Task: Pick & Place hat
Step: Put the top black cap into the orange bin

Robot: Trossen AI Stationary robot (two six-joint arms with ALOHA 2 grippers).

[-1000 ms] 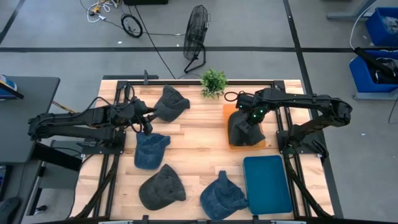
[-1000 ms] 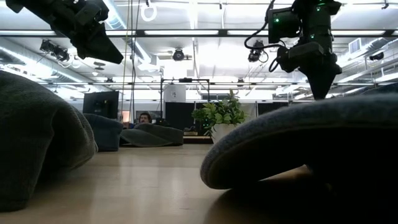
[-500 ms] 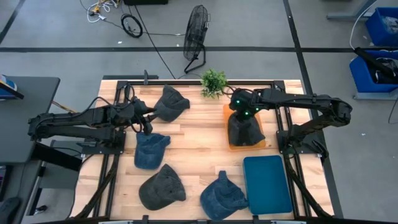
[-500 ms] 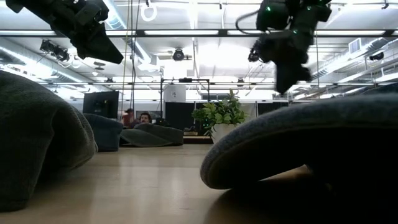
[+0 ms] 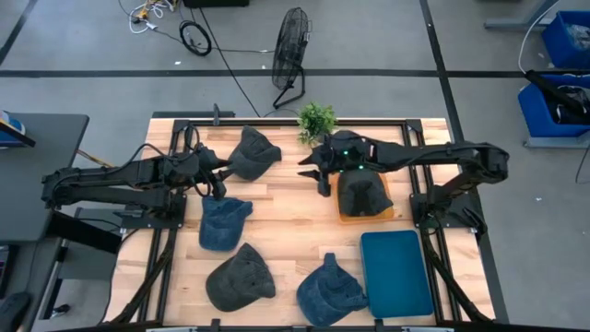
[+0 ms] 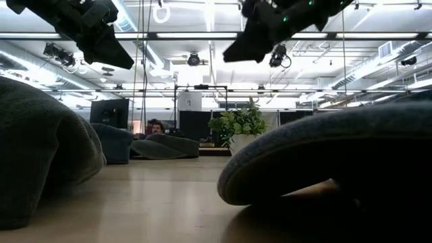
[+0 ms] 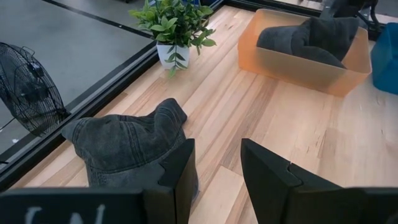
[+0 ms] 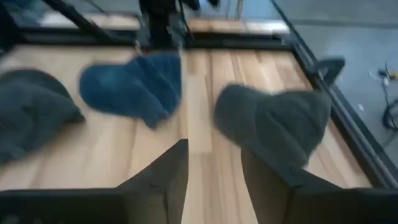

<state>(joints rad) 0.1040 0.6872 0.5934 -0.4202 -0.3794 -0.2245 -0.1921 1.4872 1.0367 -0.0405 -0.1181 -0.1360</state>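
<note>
Several caps lie on the wooden table: a dark grey one [image 5: 253, 152] at the far left, a blue one [image 5: 222, 222], a grey one [image 5: 240, 277] and a blue one [image 5: 328, 290] near the front. Another dark cap [image 5: 362, 192] sits in the orange bin [image 5: 336, 166]. My left gripper [image 5: 219, 184] is open and empty above the table, just left of the far grey cap [image 7: 127, 146]. My right gripper [image 5: 309, 175] is open and empty above the table's middle, left of the orange bin. It looks toward the blue cap [image 8: 134, 87] and the far grey cap [image 8: 273, 121].
A potted plant [image 5: 316, 121] stands at the far edge, between the far grey cap and the orange bin. A teal bin [image 5: 396, 273] sits at the front right. Bare wood [image 5: 286, 217] lies between the caps and the orange bin.
My right gripper has risen from the cap in the orange bin and swung toward the table's left, turning so that its fingers point left. The cap stays in the bin.
</note>
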